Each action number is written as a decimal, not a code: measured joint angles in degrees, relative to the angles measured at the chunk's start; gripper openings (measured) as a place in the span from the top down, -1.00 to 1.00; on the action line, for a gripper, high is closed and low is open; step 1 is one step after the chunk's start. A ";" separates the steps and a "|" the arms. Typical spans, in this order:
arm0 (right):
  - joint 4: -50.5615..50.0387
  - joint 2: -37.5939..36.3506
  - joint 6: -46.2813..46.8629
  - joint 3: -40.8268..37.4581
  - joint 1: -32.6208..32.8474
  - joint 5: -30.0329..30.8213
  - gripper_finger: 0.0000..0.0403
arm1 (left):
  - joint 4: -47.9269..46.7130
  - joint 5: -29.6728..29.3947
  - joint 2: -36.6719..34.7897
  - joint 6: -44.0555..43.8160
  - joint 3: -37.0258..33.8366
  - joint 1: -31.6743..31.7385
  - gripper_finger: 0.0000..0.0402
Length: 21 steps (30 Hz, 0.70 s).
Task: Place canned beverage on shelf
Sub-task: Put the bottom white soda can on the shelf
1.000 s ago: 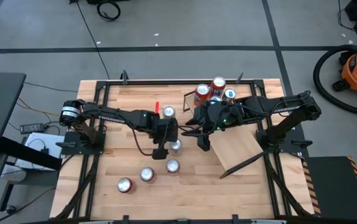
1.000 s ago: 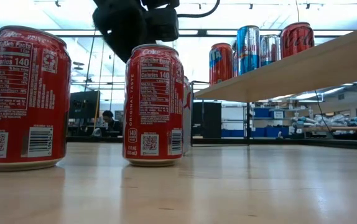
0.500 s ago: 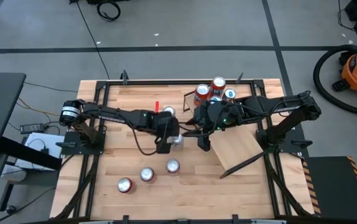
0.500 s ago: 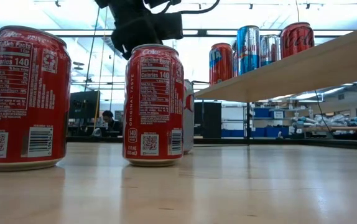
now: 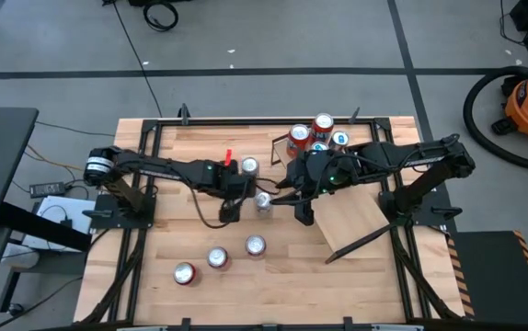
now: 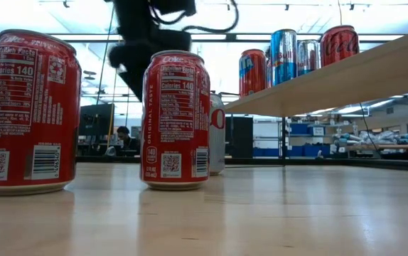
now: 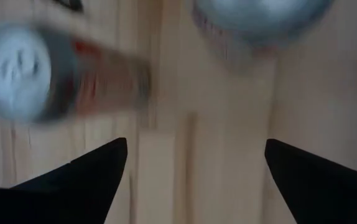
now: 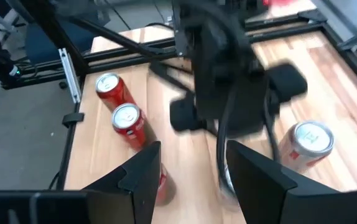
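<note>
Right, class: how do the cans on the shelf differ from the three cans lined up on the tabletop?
The shelf cans stand raised on the shelf; the tabletop cans stand on the tabletop. The shelf cans number four, the tabletop cans three. The shelf cans huddle together; the tabletop cans sit spaced apart. Both groups stand upright.

Two slim black jointed arms carry looping black cables; the left arm (image 5: 163,169) has a silver cylindrical base joint, the right arm (image 5: 402,156) shows small green lights.
</note>
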 joint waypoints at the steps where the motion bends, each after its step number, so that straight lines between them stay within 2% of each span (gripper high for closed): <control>1: -0.35 0.23 0.44 0.02 -0.01 -0.11 0.05 | -1.77 0.43 -1.21 -1.24 0.00 -0.22 -0.92; 6: -2.18 1.27 0.17 0.17 -0.03 -0.66 0.05 | -7.24 0.77 -8.26 -5.24 0.02 -1.44 -0.78; 11: -2.10 4.09 -3.02 0.26 -0.67 -4.35 0.05 | -10.94 -1.24 -14.93 -11.61 0.09 -1.46 -0.70; 16: -0.46 9.70 -6.22 0.26 -2.20 -9.19 0.05 | -10.47 -3.49 -21.52 -18.36 0.10 -1.46 -0.67; 21: -1.44 15.44 -10.38 1.35 -3.17 -10.72 0.04 | -10.24 -4.04 -27.28 -25.04 0.11 -2.12 -0.65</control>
